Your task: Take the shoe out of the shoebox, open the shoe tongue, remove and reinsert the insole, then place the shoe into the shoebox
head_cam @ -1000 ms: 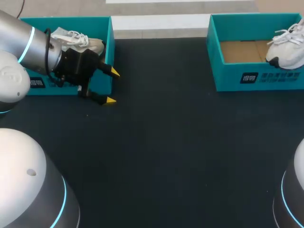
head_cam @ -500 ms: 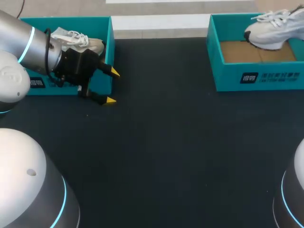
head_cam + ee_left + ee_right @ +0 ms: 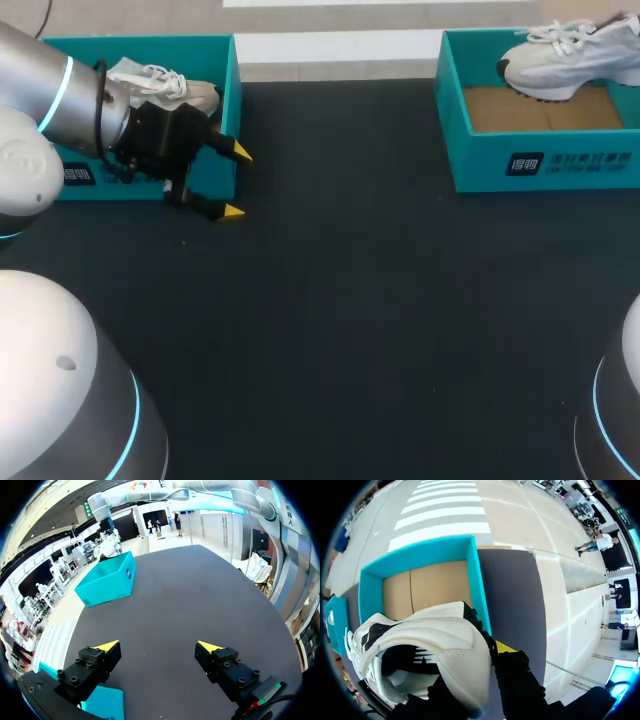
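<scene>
Hovering over the right shoebox [image 3: 540, 165], the right pincer [image 3: 487, 652] grips the shoe [image 3: 565, 62]; left pincer [image 3: 238, 182] gapes.

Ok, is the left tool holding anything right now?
No, the left tool stands open, with only the bare black table showing between its two yellow tips.

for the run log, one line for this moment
right gripper: shut on white lace-up sneaker | sneaker: held over teal cardboard shoebox | left gripper: open, empty
</scene>
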Motion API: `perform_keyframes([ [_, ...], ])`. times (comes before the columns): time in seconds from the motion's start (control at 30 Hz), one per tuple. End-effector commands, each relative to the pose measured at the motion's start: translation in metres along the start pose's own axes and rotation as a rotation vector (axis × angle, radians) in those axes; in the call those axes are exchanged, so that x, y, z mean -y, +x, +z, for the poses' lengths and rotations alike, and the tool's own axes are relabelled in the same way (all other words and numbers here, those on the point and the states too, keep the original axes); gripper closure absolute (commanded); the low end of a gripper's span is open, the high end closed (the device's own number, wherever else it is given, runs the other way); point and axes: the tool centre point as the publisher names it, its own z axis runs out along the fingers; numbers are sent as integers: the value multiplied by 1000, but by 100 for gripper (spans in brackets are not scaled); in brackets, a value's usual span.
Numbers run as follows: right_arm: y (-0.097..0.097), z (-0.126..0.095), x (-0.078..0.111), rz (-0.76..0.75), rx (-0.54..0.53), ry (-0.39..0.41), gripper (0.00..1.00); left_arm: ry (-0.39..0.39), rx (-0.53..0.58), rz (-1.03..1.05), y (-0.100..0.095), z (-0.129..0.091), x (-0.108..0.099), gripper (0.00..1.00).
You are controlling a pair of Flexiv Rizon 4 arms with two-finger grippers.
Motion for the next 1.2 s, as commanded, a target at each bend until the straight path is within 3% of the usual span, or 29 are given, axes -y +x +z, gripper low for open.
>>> perform_keyframes([
  [0.03, 1, 5, -1, -8, -2, 8, 100, -2, 0, 1, 0, 0, 0, 0],
  [0.53, 15, 27, -22, -8, 18, -11, 100, -2, 0, 1, 0, 0, 0, 0],
  [0.93, 20, 47, -28, 38, 31, -32, 100, -2, 0, 1, 0, 0, 0, 0],
  [1.2, 28, 63, -21, 29, 41, -25, 100, -2, 0, 1, 0, 0, 0, 0],
])
